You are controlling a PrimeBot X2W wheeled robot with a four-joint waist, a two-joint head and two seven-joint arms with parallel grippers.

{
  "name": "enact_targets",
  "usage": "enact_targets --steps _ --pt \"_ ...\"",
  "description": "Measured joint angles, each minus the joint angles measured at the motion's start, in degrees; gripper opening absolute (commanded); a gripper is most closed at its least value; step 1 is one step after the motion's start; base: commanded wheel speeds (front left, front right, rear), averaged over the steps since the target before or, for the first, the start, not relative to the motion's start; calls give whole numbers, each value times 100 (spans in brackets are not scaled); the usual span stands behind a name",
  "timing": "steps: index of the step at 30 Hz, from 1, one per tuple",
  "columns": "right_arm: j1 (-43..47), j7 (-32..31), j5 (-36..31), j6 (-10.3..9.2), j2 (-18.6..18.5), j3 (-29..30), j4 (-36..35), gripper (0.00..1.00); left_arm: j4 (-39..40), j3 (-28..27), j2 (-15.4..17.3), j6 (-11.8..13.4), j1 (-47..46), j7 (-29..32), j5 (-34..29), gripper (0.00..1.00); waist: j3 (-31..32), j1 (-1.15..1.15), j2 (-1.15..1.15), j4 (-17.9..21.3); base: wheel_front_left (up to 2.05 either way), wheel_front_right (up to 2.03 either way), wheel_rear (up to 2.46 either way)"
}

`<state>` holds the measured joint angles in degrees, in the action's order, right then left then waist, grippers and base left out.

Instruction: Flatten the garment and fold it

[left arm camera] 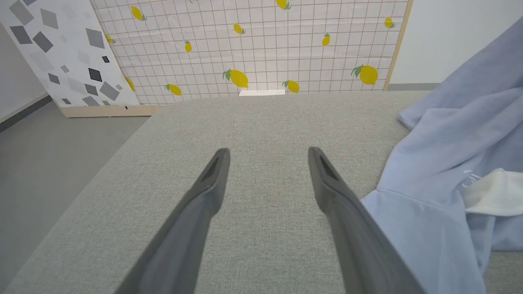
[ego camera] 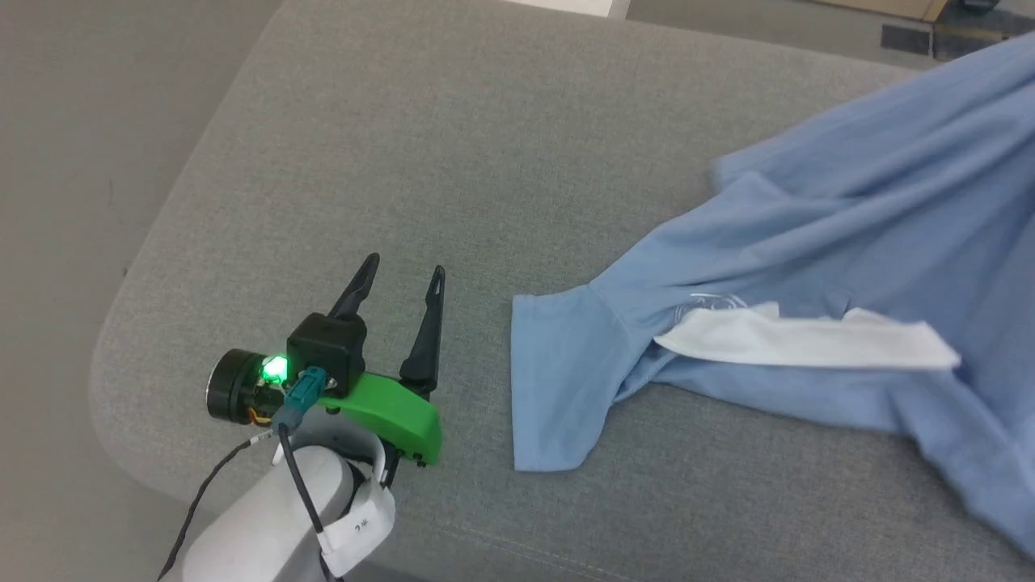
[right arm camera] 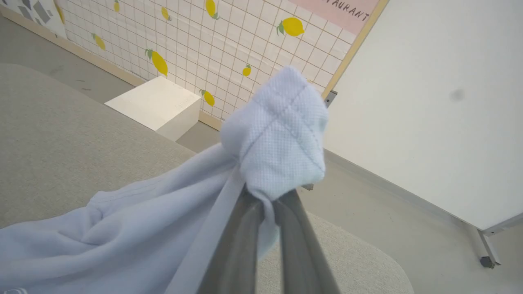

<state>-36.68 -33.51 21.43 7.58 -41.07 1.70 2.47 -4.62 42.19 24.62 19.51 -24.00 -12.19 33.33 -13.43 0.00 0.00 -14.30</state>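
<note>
In the head view the left hand (ego camera: 404, 265) is open over the grey desk (ego camera: 485, 145), and the garment (ego camera: 808, 242) lies crumpled to the right of it. In the left wrist view its fingers (left arm camera: 204, 192) stand apart with nothing between them. In the right wrist view the right hand (right arm camera: 265, 196) is closed on a bunch of the garment.

- Grey woven-fabric padded surface with rounded corners (ego camera: 485, 162): wide and flat, taken here as the landmark.
- Smooth grey floor (left arm camera: 49, 155): around the surface on its left and far sides.
- White rectangular box (right arm camera: 157, 106): on the floor just past the surface's far edge.
- White grid-patterned panel printed with yellow lemons, edged in pale wood (left arm camera: 261, 49): upright beyond the surface's far edge.
- White board scattered with grey and black angular shapes (left arm camera: 61, 53): leaning beyond the surface's far left corner.
- Plain white wall (right arm camera: 429, 102): beyond the surface's far right corner.
</note>
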Motion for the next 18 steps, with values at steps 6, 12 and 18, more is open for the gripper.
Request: enact_targets --steps 6,12,18 --pt "-756 419 -532 0 -435 -99 862 0 43 20 -102 7 -73 -52 -9 100 -318 0 0 -122 0 0 0" --pt "-1339 761 -1039 0 -502 -452 1815 0 27 -11 -162 -4 -152 -110 -26 100 -689 0 0 -356 0 0 0" --pt "-1477 743 -1217 0 -472 -808 2866 100 -20 -31 -256 -37 -224 -162 -59 100 -981 0 0 -580 0 0 0"
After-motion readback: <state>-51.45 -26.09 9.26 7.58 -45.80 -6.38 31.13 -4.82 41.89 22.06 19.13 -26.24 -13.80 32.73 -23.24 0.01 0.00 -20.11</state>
